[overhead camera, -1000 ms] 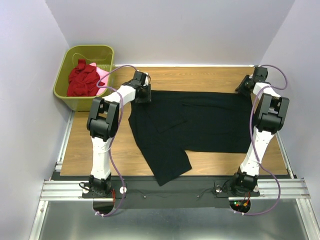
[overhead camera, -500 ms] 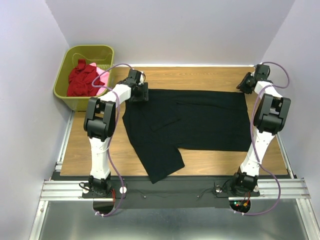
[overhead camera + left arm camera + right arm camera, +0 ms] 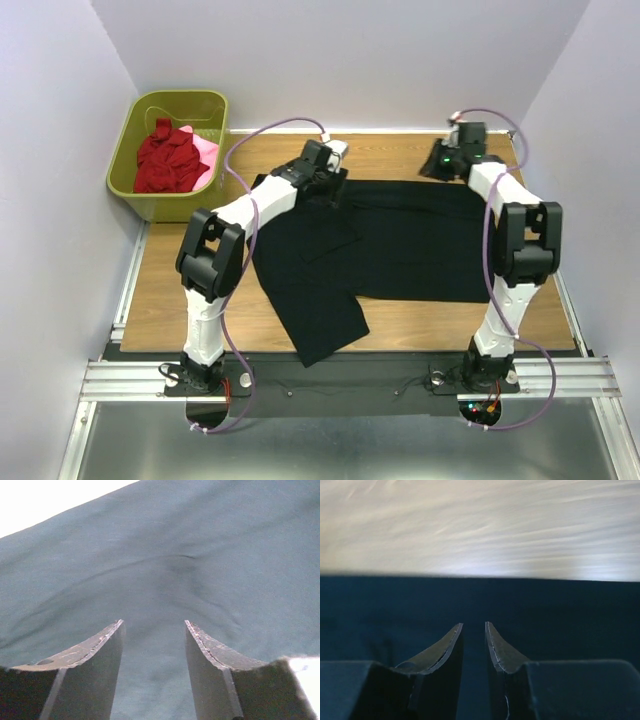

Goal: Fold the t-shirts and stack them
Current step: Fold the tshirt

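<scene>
Item: black t-shirt (image 3: pixel 420 250), flat on table (image 3: pixel 170 290), long axis left-right; my left claw (image 3: pixel 152 625), jaws apart, over its far edge; my right claw (image 3: pixel 474 626), nearly together, likewise, possibly pinching cloth, cannot tell.

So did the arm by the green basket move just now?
Yes. The left gripper slid right in the top view, away from the green basket, along the far edge of the black t-shirt.
</scene>
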You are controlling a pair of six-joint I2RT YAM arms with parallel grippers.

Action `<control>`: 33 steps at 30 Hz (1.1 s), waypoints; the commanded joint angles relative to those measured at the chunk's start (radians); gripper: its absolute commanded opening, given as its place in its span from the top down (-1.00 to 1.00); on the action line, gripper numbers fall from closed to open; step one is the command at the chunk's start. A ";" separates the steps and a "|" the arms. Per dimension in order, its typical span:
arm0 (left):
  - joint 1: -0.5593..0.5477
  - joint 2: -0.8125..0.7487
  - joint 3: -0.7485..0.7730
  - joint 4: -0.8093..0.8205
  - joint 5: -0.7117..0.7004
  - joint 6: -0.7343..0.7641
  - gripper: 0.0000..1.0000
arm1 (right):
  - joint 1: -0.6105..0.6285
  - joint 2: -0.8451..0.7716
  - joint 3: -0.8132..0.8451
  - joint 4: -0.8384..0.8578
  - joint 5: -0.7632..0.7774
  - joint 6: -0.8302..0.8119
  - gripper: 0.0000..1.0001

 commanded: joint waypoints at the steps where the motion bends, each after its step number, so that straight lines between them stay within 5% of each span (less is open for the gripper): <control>1: -0.016 0.018 0.033 0.008 0.014 0.030 -0.17 | 0.096 0.048 0.014 0.014 -0.057 -0.028 0.42; 15: -0.045 0.026 -0.122 -0.019 0.097 0.027 0.01 | 0.260 0.185 0.079 0.014 -0.076 -0.031 0.48; 33: 0.033 -0.126 -0.272 0.002 0.062 -0.056 0.04 | 0.184 0.058 -0.054 -0.006 0.062 -0.002 0.50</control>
